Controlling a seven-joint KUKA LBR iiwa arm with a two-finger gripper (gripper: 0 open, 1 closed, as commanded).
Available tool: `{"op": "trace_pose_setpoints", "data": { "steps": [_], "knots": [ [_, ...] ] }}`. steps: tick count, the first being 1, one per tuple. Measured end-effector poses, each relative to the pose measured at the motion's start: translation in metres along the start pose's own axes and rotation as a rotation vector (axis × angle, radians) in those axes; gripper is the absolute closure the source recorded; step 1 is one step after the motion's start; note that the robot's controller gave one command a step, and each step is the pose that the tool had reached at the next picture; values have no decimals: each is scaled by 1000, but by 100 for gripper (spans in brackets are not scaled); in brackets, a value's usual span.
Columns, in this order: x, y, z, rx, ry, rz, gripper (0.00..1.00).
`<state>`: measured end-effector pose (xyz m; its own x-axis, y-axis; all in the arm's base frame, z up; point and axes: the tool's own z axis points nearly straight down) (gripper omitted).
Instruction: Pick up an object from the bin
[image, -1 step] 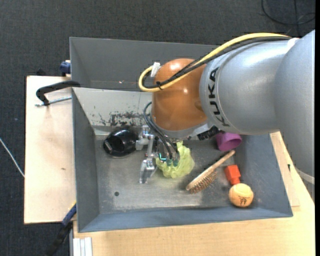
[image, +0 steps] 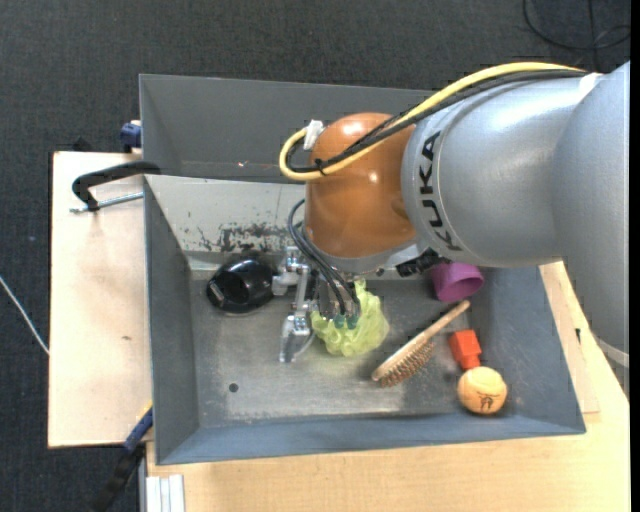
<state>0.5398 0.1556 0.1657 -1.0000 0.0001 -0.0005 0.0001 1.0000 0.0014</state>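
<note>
While bare floor (image: 235, 375) lies leftward, the claw (image: 318, 335) stands wide against a crumpled yellow-green thing (image: 362, 328); wooden brush (image: 415, 350) near.

Silver KUKA arm (image: 520, 170), orange wrist cover (image: 355, 195), yellow cable (image: 297, 160), metal hand (image: 318, 335)

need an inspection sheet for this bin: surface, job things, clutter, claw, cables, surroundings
surface: grey metal bin, dark scuff marks on its back wall
job's things: knobbly yellow-green soft thing mid-floor, beneath the claw
clutter: black rounded thing to its left; purple cup, wooden brush, orange block and tan ball to its right
claw: claw low in the bin, at the yellow-green thing's left edge; whether it holds it cannot be told
cables: yellow cable looped over the orange wrist cover
surroundings: dark floor behind the bin
</note>
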Motion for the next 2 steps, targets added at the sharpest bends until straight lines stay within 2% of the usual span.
{"op": "trace_pose_setpoints", "data": {
  "steps": [1, 2],
  "knots": [
    [-7, -46, 62, -1, -5, -21, 0],
    [-37, -67, 91, 0, -5, -320, 0]
  ]
}}
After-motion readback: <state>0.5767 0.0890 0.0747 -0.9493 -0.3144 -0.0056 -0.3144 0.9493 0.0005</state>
